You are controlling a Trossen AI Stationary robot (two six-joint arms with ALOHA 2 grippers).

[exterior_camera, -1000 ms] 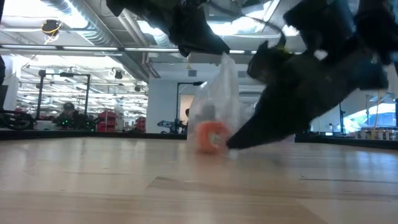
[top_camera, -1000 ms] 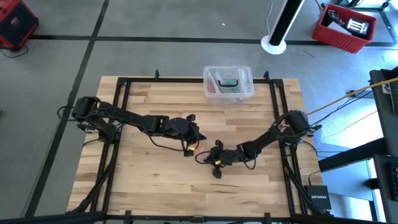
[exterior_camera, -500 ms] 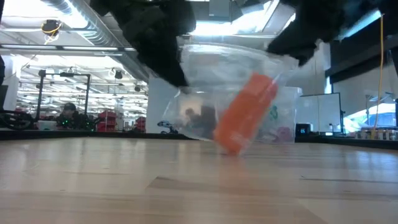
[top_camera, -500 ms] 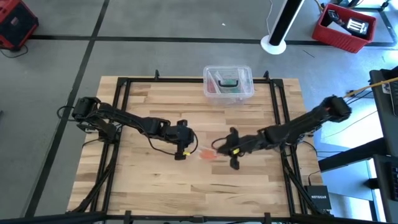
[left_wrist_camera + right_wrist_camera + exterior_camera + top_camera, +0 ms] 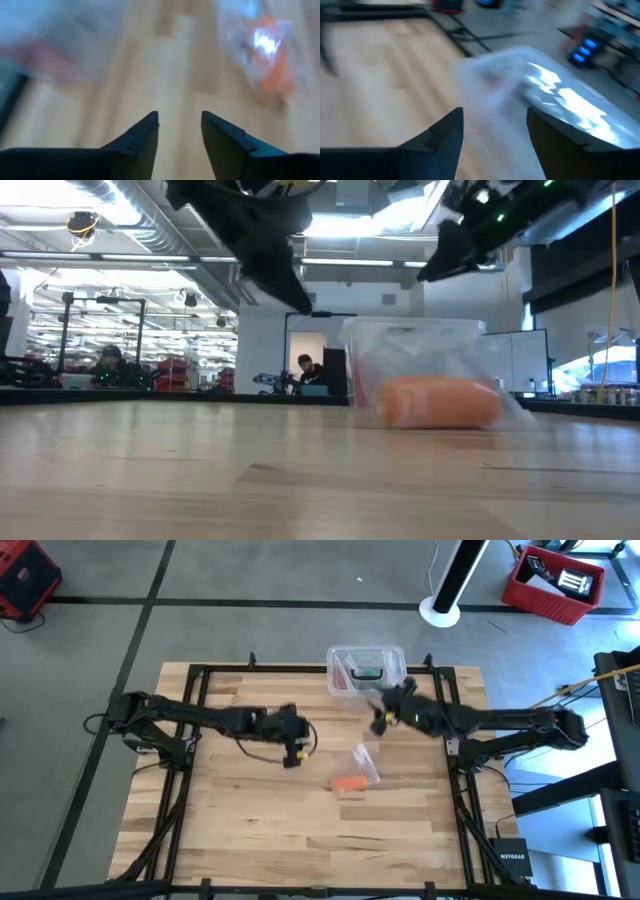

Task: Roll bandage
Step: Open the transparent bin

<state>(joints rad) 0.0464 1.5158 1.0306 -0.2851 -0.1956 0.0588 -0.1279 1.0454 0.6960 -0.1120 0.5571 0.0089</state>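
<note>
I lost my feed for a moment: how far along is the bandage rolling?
Done: the bright orange bandage lies as a rolled cylinder on the wooden table, inside a clear plastic bag. In hand: nothing; the left gripper and right gripper are open and apart from it. Left: apparently nothing but parking the arms.

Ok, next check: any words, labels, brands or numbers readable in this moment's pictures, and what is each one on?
"NETGEAR": on the black box on the floor beside the table's right edge, high view.
White marking on the dark item in the red bin: too small to read.
Bandage, clear plastic box, both arms: no readable text.
</note>
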